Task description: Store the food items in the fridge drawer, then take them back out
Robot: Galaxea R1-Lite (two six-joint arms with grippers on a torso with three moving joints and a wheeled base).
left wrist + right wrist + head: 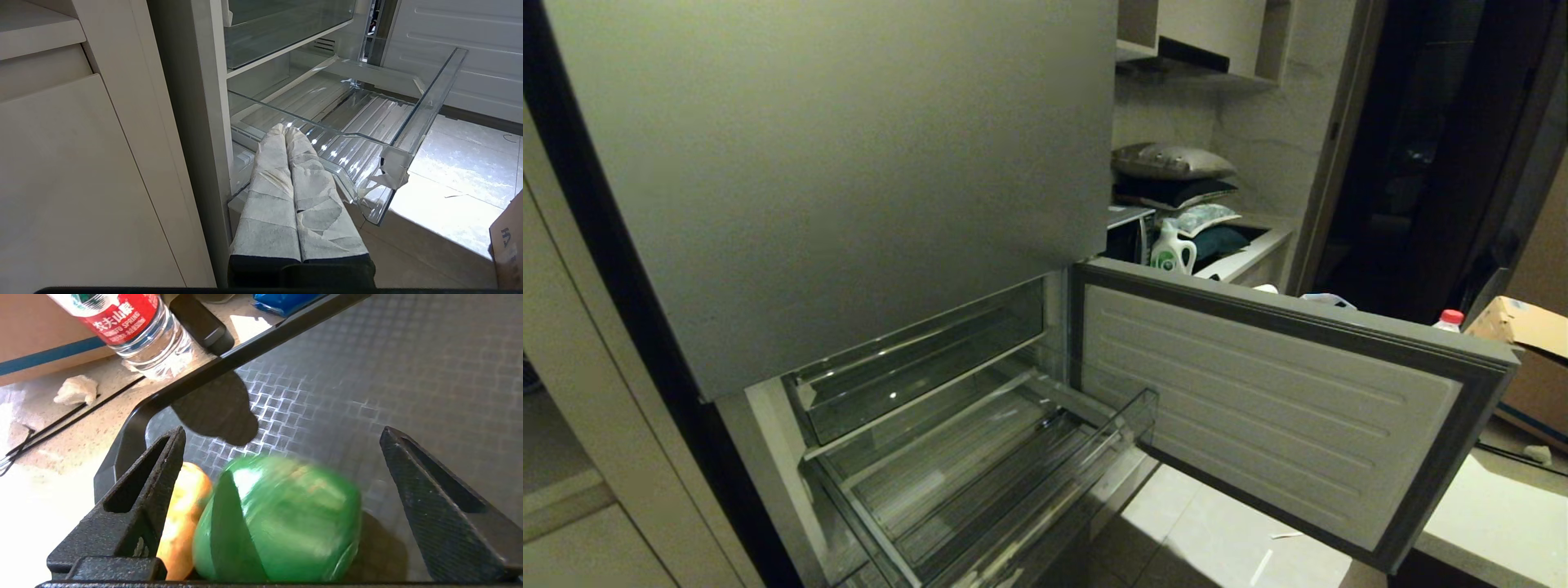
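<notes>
Two food items, the green item [282, 522] and the potato [184, 522], lie touching, both partly cut off. The right claw [282, 473] stands wide over them, gripping nothing. The left claw [286, 134] is pressed together.

The grey metal fridge door [1282, 408] stands swung open, its white ribbed inner face showing, its clear plastic bin [996, 474] bare. Beyond its upper edge peeks a red-capped clear water bottle [1450, 319], beside a brown cardboard box [1523, 327]

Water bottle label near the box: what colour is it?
Red, with white lettering; right wrist view.
</notes>
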